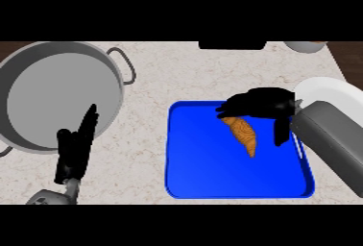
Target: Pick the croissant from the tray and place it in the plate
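Observation:
A golden-brown croissant (244, 134) shows over the upper right part of the blue tray (205, 168), its pointed end toward the front. My right hand (261, 106) is open over the croissant's far end, fingers not closed round it, the thumb hanging down to the croissant's right. Whether the croissant still touches the tray I cannot tell. The white plate (332, 92) lies at the right edge, partly hidden by my right forearm. My left hand (75, 149) rests open at the lower left, fingers straight and pointing up, holding nothing.
A large grey pot (60, 93) with side handles fills the upper left, just behind my left hand. A dark object (233, 45) and a pale bowl (306, 46) sit at the counter's far edge. The counter ends at the far right beyond the plate.

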Action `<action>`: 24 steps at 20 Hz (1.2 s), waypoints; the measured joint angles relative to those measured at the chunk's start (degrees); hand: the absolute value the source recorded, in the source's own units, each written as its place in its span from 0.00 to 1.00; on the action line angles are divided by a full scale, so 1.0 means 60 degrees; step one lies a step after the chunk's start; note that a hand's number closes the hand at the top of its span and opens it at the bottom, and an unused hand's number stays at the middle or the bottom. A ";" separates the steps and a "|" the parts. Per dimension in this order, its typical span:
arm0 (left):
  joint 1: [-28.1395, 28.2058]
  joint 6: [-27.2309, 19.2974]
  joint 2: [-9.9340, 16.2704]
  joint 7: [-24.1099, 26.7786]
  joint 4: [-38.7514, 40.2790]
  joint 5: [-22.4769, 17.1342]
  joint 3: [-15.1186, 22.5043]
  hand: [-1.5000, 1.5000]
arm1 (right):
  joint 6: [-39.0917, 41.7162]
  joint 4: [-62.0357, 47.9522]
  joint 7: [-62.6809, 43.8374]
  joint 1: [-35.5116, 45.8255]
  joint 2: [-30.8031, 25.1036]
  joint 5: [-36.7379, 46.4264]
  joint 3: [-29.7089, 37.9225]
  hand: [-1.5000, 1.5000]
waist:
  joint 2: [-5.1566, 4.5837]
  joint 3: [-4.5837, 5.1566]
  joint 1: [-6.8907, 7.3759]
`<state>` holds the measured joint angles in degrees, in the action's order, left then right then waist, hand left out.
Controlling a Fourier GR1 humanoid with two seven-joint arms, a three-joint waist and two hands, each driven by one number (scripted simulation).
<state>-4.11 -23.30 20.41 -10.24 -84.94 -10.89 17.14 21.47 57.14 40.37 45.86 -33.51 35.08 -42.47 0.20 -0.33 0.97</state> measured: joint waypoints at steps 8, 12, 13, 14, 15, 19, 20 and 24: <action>0.0021 0.0443 -0.0234 0.0192 0.0299 0.0070 -0.0341 0.50 | -0.0108 -0.1443 -0.0050 0.0152 0.1049 0.1515 0.0006 0.00 | -0.0024 0.0016 -0.0050; 0.0026 0.0503 -0.0334 -0.0067 0.0247 0.0256 -0.0492 0.50 | -0.0081 -0.1774 0.0114 0.0144 0.1356 0.2157 0.0231 0.00 | -0.0030 0.0033 -0.0073; 0.0090 0.0501 -0.0368 -0.0125 0.0203 0.0310 -0.0515 0.50 | -0.0087 -0.1875 0.0174 0.0171 0.1433 0.2305 0.0308 0.00 | -0.0031 0.0036 -0.0072; 0.0116 0.0554 -0.0429 -0.0037 0.0275 0.0332 -0.0564 0.50 | -0.0143 -0.2039 0.0266 0.0185 0.1527 0.2458 0.0365 0.00 | -0.0032 0.0036 -0.0071; 0.0028 0.0608 -0.0470 -0.0043 0.0377 0.0357 -0.0610 0.50 | -0.0211 -0.2358 0.0368 0.0348 0.1641 0.2604 0.0446 0.00 | -0.0042 0.0038 -0.0060; 0.0204 0.0685 -0.0630 -0.0039 0.0343 0.0592 -0.0669 0.50 | -0.0325 -0.2500 0.0479 0.0114 0.1839 0.3094 0.0703 0.00 | -0.0037 0.0046 -0.0086; 0.0236 0.0779 -0.0607 -0.0064 0.0299 0.0575 -0.0762 0.50 | -0.0384 -0.2580 0.0550 0.0072 0.1852 0.3208 0.0806 0.00 | -0.0038 0.0048 -0.0086; 0.0364 0.0941 -0.0698 -0.0136 0.0172 0.0690 -0.0919 0.50 | -0.0519 -0.2922 0.0644 -0.0043 0.2148 0.3720 0.1078 0.00 | -0.0039 0.0050 -0.0086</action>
<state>-1.92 -17.65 16.22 -11.05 -83.91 -6.75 11.63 18.35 39.61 44.24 45.60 -20.62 57.40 -36.01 -0.04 -0.03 0.46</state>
